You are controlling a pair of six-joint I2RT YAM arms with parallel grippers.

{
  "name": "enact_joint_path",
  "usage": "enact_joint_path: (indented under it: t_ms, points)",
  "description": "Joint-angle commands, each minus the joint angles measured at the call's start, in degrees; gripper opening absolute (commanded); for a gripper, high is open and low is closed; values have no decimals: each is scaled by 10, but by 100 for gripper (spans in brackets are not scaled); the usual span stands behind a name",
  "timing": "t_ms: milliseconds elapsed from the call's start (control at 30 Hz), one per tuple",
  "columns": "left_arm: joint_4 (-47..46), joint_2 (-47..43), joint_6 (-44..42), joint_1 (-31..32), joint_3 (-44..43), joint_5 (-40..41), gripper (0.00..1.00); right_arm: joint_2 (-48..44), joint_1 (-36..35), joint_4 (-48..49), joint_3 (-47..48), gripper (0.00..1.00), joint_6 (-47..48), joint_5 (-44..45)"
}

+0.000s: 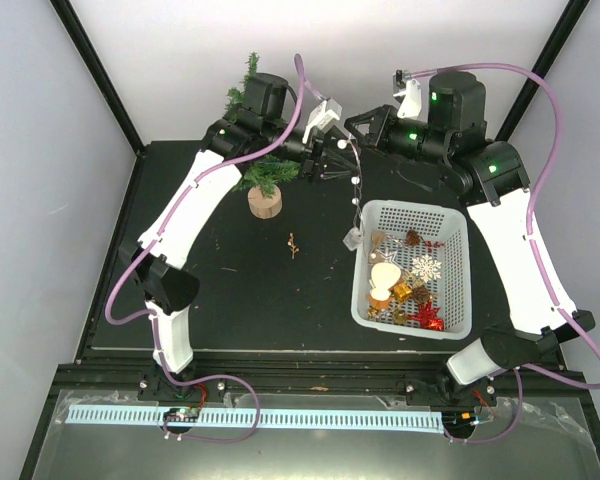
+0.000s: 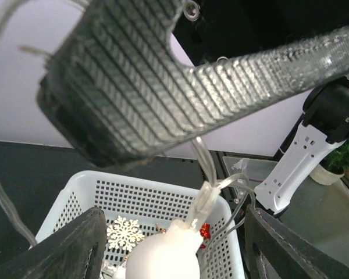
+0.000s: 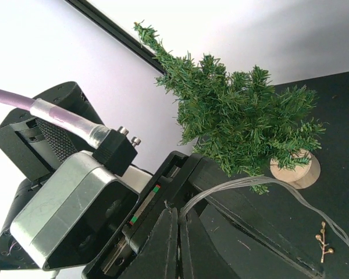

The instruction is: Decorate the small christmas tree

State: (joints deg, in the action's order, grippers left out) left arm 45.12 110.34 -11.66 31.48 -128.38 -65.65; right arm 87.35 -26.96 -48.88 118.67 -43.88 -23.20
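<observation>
Handling is looking delicate: the small dark-green bristly christmas tree (image 3: 238,116), standing on its light-wood disc (image 1: 264,203) toward the far edge of the black worktop (image 1: 280,290), is probably light and tippy, so steadying at the disc is seeming safest. The left pincer (image 1: 330,160) is gaping released beside it. The right pincer (image 3: 177,232) is clamping a clear-wired string of white bulbs (image 1: 355,185), with pale walls (image 1: 60,150) enclosing everything.
</observation>
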Motion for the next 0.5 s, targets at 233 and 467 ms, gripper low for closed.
enact_joint_path:
  t_ms: [233, 467]
  points:
    - [43, 3, -75, 3, -29, -4, 55, -4, -3, 12, 8, 1, -1, -14]
    - [112, 10, -165, 0, -54, -6, 45, -13, -3, 15, -6, 1, 1, -18]
